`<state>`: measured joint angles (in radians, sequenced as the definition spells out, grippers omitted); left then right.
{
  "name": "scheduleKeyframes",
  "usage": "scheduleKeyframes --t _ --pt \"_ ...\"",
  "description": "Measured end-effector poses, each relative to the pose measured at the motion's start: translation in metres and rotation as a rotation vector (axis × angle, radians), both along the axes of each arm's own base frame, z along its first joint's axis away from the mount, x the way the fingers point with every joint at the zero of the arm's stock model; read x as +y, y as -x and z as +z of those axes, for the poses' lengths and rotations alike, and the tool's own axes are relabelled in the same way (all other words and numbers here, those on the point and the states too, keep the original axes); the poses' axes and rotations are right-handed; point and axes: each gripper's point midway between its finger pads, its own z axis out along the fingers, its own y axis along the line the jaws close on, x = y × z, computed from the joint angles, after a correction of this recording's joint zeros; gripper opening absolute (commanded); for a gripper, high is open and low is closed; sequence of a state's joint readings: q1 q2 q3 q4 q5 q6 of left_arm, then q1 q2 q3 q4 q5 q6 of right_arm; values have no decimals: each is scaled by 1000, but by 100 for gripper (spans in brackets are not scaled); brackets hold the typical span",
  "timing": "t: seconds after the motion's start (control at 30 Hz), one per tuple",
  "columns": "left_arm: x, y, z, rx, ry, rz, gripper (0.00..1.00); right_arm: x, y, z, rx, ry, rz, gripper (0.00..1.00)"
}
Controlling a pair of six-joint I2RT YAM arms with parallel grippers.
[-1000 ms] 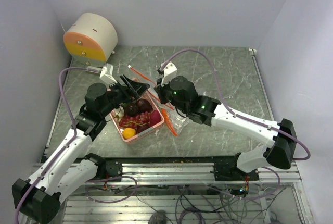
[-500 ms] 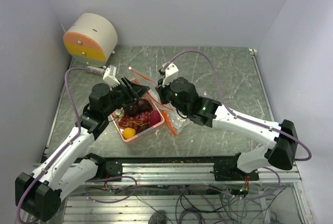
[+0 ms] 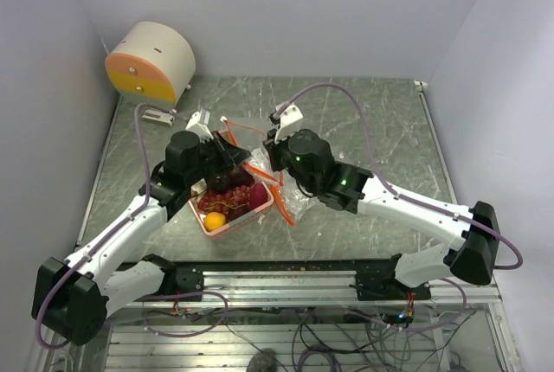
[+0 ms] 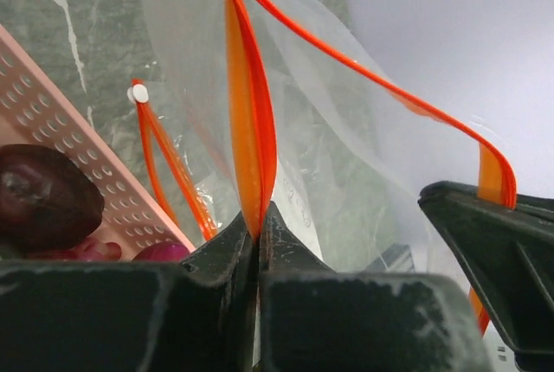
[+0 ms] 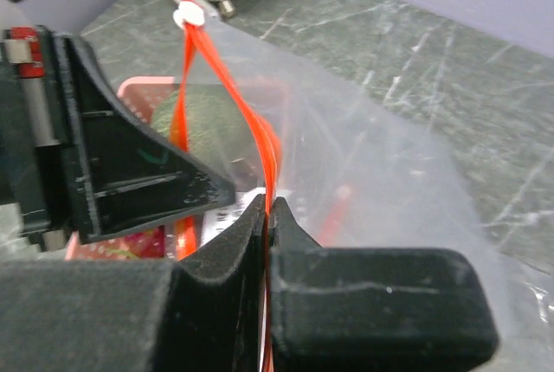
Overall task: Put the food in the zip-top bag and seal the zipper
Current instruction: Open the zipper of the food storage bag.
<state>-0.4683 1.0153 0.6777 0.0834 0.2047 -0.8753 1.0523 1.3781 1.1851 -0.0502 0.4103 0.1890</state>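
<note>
The zip-top bag hangs lifted between both grippers, just right of the pink basket. My left gripper is shut on one orange-red zipper strip. My right gripper is shut on the other zipper strip, so the clear bag mouth gapes slightly. The food lies in the basket: dark grapes, a yellow-orange fruit and a magenta piece. A large dark fruit shows at the left of the left wrist view. Part of the food is hidden under the left arm.
A round cream and orange container stands at the back left corner. Walls close in the table on three sides. The metal rail with both arm bases runs along the near edge. The two grippers are nearly touching.
My left gripper moved right to the bag mouth and closed from wide open onto the zipper strip. The right gripper stayed shut on its strip and barely moved.
</note>
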Motion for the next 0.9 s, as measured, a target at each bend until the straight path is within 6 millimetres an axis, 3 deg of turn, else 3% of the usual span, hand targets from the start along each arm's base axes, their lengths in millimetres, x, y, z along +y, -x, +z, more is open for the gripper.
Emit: scheduleKeyframes --t 0.07,0.13,0.27,0.37,0.43,0.5,0.53,0.6,0.73,0.8,0.9 --pt "1 0 0 12 -42 -5 10 -9 -6 0 -20 24 -57 0" --pt "6 0 12 4 -101 -4 10 -27 -17 2 -57 66 -159 0" --pt "21 8 60 -79 -183 10 9 -61 -34 12 -148 125 -354 0" --pt "32 22 89 -142 -216 4 8 -80 -40 8 -199 158 -463 0" --pt "37 31 93 -154 -246 -9 8 -85 -42 3 -218 175 -508 0" --pt "39 36 84 -133 -289 -28 8 -88 -44 2 -239 190 -566 0" --pt "41 39 78 -115 -313 -37 9 -89 -45 0 -245 198 -591 4" --pt "44 43 70 -90 -349 -52 9 -90 -46 -3 -249 210 -609 27" --pt "48 48 74 -102 -383 -67 8 -78 -44 -5 -223 185 -513 63" --pt "48 48 80 -120 -383 -68 7 -63 -40 -2 -209 150 -396 70" --pt "46 47 81 -126 -379 -78 7 -37 -29 8 -191 95 -210 72"
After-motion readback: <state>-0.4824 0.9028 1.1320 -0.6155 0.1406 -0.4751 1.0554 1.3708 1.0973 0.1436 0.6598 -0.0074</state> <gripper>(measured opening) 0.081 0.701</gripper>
